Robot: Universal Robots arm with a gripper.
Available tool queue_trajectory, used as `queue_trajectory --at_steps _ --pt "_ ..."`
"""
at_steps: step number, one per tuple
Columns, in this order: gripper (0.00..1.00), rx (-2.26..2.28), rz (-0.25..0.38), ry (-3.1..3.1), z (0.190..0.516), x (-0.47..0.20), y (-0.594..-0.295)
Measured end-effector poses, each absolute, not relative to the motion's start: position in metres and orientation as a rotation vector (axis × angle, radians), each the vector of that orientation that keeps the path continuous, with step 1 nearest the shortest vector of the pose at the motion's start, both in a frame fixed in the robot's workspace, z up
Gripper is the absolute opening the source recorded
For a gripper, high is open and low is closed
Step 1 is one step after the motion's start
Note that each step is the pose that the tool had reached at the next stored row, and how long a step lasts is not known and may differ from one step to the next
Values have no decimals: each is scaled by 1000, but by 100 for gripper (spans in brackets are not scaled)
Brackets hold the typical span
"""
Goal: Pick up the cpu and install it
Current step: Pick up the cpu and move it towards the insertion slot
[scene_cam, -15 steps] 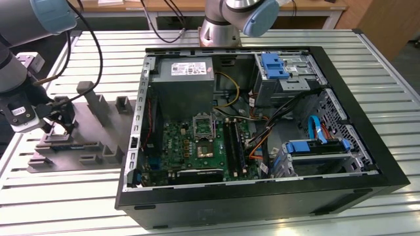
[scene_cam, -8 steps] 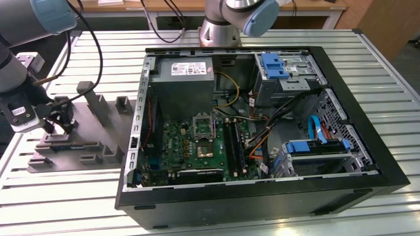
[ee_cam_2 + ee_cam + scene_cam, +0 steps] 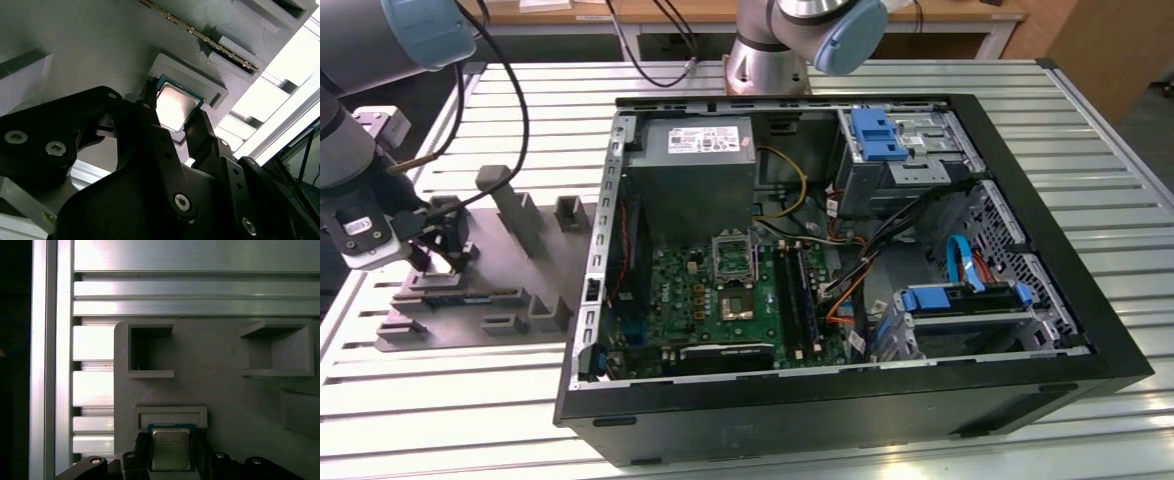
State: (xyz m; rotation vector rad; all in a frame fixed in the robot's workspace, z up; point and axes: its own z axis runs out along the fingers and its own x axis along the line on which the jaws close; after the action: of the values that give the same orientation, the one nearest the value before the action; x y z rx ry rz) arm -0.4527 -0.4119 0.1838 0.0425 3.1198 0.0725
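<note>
One claw at cpu, print unreadable

Exterior view looks down, far back; both wrist views (very close) share the cpu.

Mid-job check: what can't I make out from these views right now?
Exterior view: the claw hides whatever sits beneath it on the grey fixture.
Exterior view: the motherboard socket is too small to judge its state.
Both wrist views: the cpu lies flat, underside hidden; the claw covers its side edges.
</note>
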Motion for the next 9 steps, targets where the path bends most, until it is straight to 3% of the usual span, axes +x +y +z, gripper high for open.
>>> queue_trajectory --at_steps 9 --pt "47 43 73 3120 186 -453 -412"
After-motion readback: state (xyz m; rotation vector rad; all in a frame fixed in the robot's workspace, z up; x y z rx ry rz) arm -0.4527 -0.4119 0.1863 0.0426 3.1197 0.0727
